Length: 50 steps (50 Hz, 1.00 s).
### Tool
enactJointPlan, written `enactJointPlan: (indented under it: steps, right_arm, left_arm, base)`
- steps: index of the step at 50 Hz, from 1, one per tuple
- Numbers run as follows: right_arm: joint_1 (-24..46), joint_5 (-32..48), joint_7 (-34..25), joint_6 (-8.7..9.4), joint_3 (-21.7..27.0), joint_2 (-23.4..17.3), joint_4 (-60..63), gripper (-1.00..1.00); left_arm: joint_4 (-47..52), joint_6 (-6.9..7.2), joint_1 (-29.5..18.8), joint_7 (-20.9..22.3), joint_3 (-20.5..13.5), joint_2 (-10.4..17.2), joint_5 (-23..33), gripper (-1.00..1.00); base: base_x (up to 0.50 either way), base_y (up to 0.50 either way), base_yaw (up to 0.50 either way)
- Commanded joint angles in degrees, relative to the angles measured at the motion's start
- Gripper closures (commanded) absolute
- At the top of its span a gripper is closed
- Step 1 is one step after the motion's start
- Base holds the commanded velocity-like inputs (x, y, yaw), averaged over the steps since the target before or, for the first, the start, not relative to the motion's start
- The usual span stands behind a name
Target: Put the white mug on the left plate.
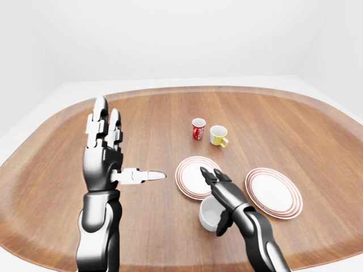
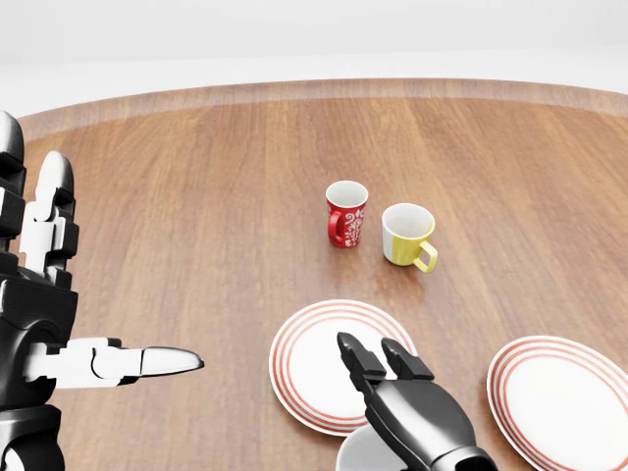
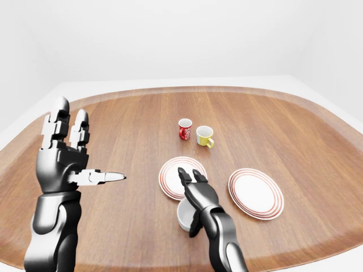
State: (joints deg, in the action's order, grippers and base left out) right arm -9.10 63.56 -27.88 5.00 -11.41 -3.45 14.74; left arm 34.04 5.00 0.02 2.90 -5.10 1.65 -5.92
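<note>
The white mug (image 1: pixel 208 217) stands on the wooden table (image 1: pixel 159 113) near the bottom of the left-eye view, just below the left plate (image 1: pixel 190 177), a white plate with red rings. My right hand (image 1: pixel 218 195) lies over the mug's right side. Its fingers (image 1: pixel 209 174) stretch out over the rim toward the plate and the thumb hangs down the mug's side. The hand hides part of the mug. My left hand (image 1: pixel 122 147) is raised at the left, open and empty, fingers up and thumb pointing right.
A second ringed plate (image 1: pixel 274 192) lies to the right of the left plate. A red patterned mug (image 1: pixel 198 129) and a yellow mug (image 1: pixel 218 136) stand side by side above the plates. The table's rounded edge runs well beyond the mugs.
</note>
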Motion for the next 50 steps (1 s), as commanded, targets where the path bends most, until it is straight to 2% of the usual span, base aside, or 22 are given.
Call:
enactJointPlan:
  steps: [1,16,50]
  right_arm:
    - [1.0,0.9,0.1,0.00,0.4,0.1,-2.6,-1.00]
    - [3.1,1.0,0.9,0.00,1.7,0.1,-5.8,-1.00]
    - [2.5,2.2,0.6,0.00,-0.2,0.4,-7.2,-1.00]
  left_arm:
    - [-0.2,0.00,0.0,0.0,0.0,0.0,0.0,-1.00]
    - [-0.1,0.00,0.0,0.0,0.1,0.0,0.0,-1.00]
    - [-0.4,0.00,0.1,0.0,0.2,-0.1,0.1,-1.00]
  base:
    - [0.00,0.00,0.00]
    - [0.00,0.00,0.00]
    - [0.00,0.00,0.00]
